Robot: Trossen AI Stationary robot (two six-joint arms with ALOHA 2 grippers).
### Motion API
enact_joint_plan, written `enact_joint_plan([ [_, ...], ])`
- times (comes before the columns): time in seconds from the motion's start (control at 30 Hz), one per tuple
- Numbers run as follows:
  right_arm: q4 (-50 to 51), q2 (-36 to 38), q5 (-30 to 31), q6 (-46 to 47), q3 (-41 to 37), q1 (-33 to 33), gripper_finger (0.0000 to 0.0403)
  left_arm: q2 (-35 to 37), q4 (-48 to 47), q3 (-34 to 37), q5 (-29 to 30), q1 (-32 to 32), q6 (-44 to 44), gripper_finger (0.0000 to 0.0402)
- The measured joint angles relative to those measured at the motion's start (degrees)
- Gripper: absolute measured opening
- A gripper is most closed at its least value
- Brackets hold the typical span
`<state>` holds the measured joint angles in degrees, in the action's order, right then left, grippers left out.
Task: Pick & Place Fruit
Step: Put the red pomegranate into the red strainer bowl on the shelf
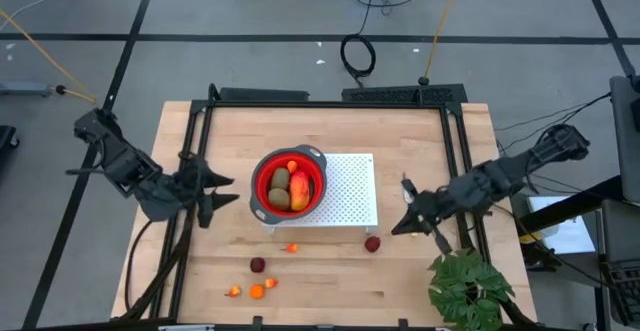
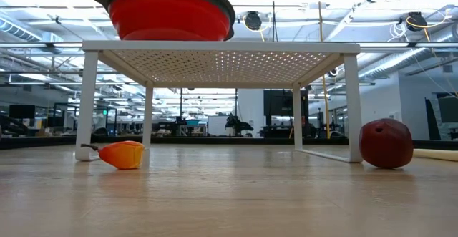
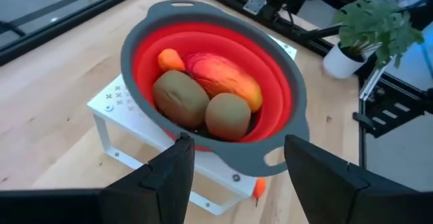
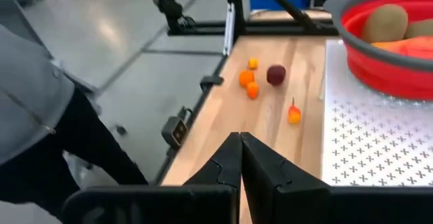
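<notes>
Left tool (image 1: 215,193) wide and empty beside the red bowl (image 1: 318,183) of fruit; right tool (image 1: 408,219) pinched closed, seemingly empty.

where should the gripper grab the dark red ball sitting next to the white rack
Grip the dark red ball across its widest middle, coming straight down from above. It is round, so any finger line works, and it rests alone on the table just off the white rack corner. Probably turn the fingers so neither lands against the rack leg. The shut right gripper is nearest and must open first.
</notes>
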<state>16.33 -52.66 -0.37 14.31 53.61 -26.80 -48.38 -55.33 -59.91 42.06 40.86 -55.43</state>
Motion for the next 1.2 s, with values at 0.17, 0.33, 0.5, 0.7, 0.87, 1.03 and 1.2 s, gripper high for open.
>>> enact_joint_plan([
  [0.17, 5.34, -5.72, 6.30, 1.47, 4.79, -4.37, 0.0000, 6.43, 2.21, 4.75, -0.02, 0.00, 4.11, 0.0230],
  [0.33, 10.63, -11.90, 9.06, 6.56, 9.47, -7.17, 0.0000, 11.54, 2.73, 8.49, -0.02, 0.00, 5.87, 0.0230],
  [0.5, 13.24, -17.73, 9.31, 13.00, 11.74, -8.69, 0.0000, 15.20, 2.73, 11.43, -0.06, 0.00, 6.73, 0.0230],
  [0.7, 14.08, -23.14, 9.23, 22.12, 11.82, -10.07, 0.0000, 17.98, 2.93, 14.10, -0.60, 0.00, 7.81, 0.0230],
  [0.87, 14.15, -26.45, 9.30, 28.69, 11.82, -10.19, 0.0000, 19.28, 2.91, 15.12, -1.12, 0.00, 9.08, 0.0230],
  [1.03, 15.04, -28.91, 9.31, 34.75, 11.84, -9.48, 0.0000, 20.35, 2.92, 15.12, -1.09, 0.00, 12.09, 0.0230],
  [1.2, 17.83, -31.67, 9.25, 41.00, 11.84, -8.64, 0.0000, 21.56, 2.90, 15.12, -1.10, 0.00, 14.19, 0.0230],
])
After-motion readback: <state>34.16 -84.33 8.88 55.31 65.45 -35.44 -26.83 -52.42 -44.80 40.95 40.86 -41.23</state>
